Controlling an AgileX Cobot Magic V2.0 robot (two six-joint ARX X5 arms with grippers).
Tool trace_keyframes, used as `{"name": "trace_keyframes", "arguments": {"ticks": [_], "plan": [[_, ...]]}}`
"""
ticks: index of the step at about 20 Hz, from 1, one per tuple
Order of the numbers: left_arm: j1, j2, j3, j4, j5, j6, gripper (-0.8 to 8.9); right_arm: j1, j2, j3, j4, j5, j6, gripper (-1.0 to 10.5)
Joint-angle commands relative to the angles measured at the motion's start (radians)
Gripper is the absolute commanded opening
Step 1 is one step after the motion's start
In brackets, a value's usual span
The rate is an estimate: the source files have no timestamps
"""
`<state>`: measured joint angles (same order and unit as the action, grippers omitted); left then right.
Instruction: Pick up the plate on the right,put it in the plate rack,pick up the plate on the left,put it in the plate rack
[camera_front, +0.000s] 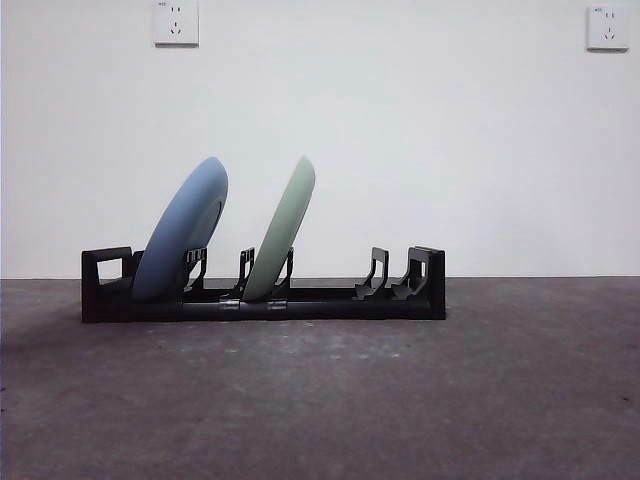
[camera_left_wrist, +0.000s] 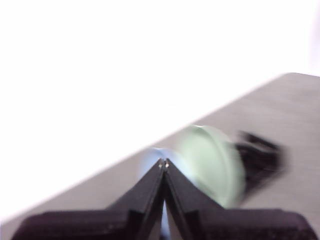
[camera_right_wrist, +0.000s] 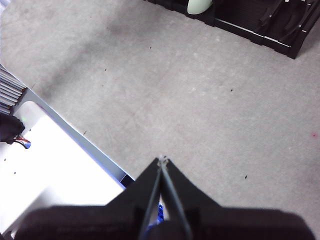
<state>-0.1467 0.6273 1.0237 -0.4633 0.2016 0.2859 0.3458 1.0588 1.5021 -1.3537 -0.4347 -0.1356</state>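
Note:
The long black plate rack (camera_front: 330, 300) stands on the dark grey table. A blue plate (camera_front: 185, 235) leans in a slot near the rack's left end, and a green plate (camera_front: 285, 225) leans in a slot near its middle. Neither arm shows in the front view. In the blurred left wrist view my left gripper (camera_left_wrist: 163, 163) is shut and holds nothing, with the green plate (camera_left_wrist: 212, 162), a sliver of the blue plate (camera_left_wrist: 150, 159) and the rack's end (camera_left_wrist: 260, 157) beyond it. My right gripper (camera_right_wrist: 163, 160) is shut and empty above bare table, far from the rack (camera_right_wrist: 260, 20).
Two wall sockets (camera_front: 176, 22) (camera_front: 608, 27) sit high on the white wall behind. In the right wrist view a white robot base (camera_right_wrist: 45, 165) lies beside the table's edge.

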Motion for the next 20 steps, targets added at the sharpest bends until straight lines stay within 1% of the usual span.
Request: {"name": "trace_keyframes", "arguments": {"ticks": [1,2,3,5,7,11,13,14,18,20], "plan": [[0.089,-0.093,-0.126,0.062,-0.053,0.097,-0.04,0.001,0.000,-0.009,-0.021,-0.003,0.003,0.0],[0.117,-0.132,-0.187,0.087,-0.075,0.104,-0.04,0.001,-0.001,-0.009,-0.021,-0.003,0.003,0.0],[0.142,-0.179,-0.255,0.105,-0.072,0.104,-0.04,0.001,-0.001,-0.009,-0.021,-0.003,0.003,0.0],[0.166,-0.261,-0.381,0.137,-0.072,0.103,-0.04,0.001,-0.001,-0.009,-0.021,-0.003,0.003,0.0],[0.175,-0.326,-0.504,0.204,-0.072,0.089,-0.04,0.001,-0.001,-0.009,-0.021,-0.003,0.003,0.0],[0.175,-0.440,-0.749,0.377,-0.072,-0.039,-0.04,0.001,-0.001,-0.009,-0.021,-0.003,0.003,0.0],[0.175,-0.489,-0.844,0.418,-0.074,-0.088,-0.04,0.001,-0.001,-0.009,-0.021,-0.003,0.003,0.0],[0.175,-0.511,-0.880,0.422,-0.078,-0.110,-0.04,0.001,-0.001,-0.009,-0.021,-0.003,0.003,0.0],[0.175,-0.598,-0.999,0.431,-0.162,-0.190,-0.04,0.001,-0.001,-0.009,-0.021,-0.003,0.003,0.0],[0.176,-0.623,-1.017,0.386,-0.185,-0.209,-0.04,0.001,-0.001,-0.009,-0.021,-0.002,0.003,0.0]]}}
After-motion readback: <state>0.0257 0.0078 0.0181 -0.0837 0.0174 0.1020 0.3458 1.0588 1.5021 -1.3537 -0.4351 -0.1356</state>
